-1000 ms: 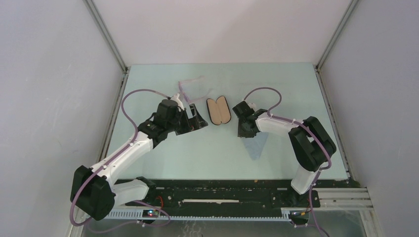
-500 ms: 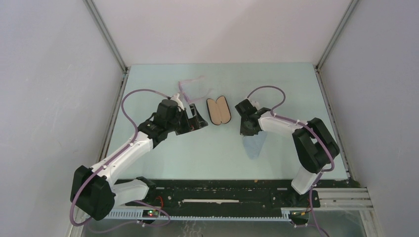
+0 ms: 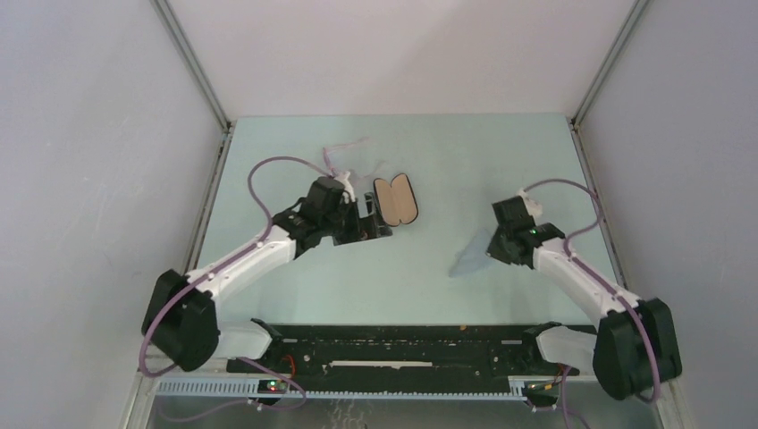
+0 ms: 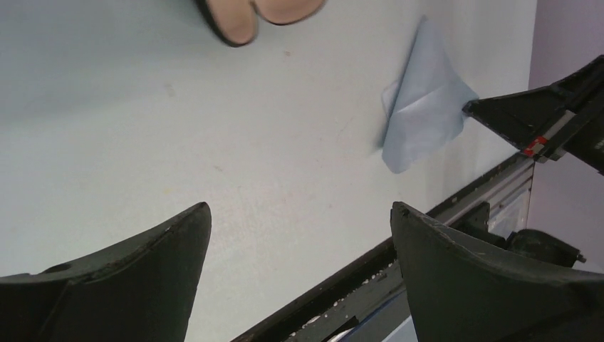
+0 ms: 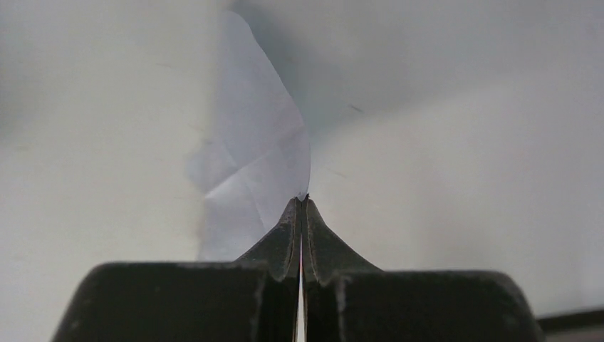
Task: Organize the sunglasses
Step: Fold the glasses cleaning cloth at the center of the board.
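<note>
As the sunglasses (image 3: 344,146) lie bare outside the open case (image 3: 396,200): little is done, I judge.
Sunglasses: upper middle, top view, just beyond left gripper (image 4: 299,214).
Left gripper: jaws wide apart, empty.
Right gripper (image 5: 301,199): jaws closed, pinching cloth (image 5: 249,157) corner.

One pair slim translucent pink-purple sunglasses (image 3: 338,161). One open black oblong case (image 3: 396,200), tan lining. One small blue-grey cloth (image 3: 467,259). Two white-and-black robot arms: left arm (image 3: 241,264), right arm (image 3: 576,277).
</note>
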### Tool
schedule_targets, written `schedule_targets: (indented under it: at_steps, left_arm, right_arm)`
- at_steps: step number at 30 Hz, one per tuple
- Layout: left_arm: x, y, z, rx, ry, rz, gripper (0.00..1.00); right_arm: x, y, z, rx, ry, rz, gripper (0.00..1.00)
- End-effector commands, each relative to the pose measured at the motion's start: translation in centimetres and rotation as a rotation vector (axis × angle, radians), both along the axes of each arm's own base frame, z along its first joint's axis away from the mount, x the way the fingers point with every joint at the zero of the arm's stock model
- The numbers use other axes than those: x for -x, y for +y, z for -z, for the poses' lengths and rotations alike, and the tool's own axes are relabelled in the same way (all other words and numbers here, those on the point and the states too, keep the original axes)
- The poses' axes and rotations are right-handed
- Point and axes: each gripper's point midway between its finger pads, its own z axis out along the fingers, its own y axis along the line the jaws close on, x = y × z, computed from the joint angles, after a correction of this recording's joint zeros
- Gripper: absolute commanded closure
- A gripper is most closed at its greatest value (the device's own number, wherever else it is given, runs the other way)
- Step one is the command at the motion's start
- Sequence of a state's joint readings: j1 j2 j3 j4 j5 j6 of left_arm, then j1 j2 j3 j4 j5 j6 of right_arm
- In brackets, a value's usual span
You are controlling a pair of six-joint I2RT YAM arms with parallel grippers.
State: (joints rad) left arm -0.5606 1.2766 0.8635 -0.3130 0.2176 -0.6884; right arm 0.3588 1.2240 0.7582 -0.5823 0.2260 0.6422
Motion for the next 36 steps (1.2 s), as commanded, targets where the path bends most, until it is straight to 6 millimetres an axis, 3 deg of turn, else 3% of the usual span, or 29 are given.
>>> schedule_targets:
  at_steps: [1,7,19,29,36]
  left_arm:
    - [-0.2,-5.3,-3.6,0.055,-0.077,0.156,0.0]
    - [2.2,-11.3,-3.2,0.047,-0.031,0.328,0.0]
    - [6.2,-15.8,0.6,-0.037,0.097,0.493,0.07]
    - [1.3,-19.8,4.0,-0.19,0.054,0.418,0.16]
    - [-0.5,-22.1,5.9,-0.286,0.014,0.425,0.22]
  right_arm:
    - [4.2,-2.9,1.4,-0.024,0.067,0.15,1.0]
    - [6.0,-4.2,2.2,-0.013,0.093,0.218,1.0]
    - [6.5,-4.9,1.3,-0.03,0.053,0.244,1.0]
    - [7.0,-4.2,1.9,-0.075,0.058,0.241,1.0]
    - [7.1,-4.1,1.6,-0.088,0.049,0.236,1.0]
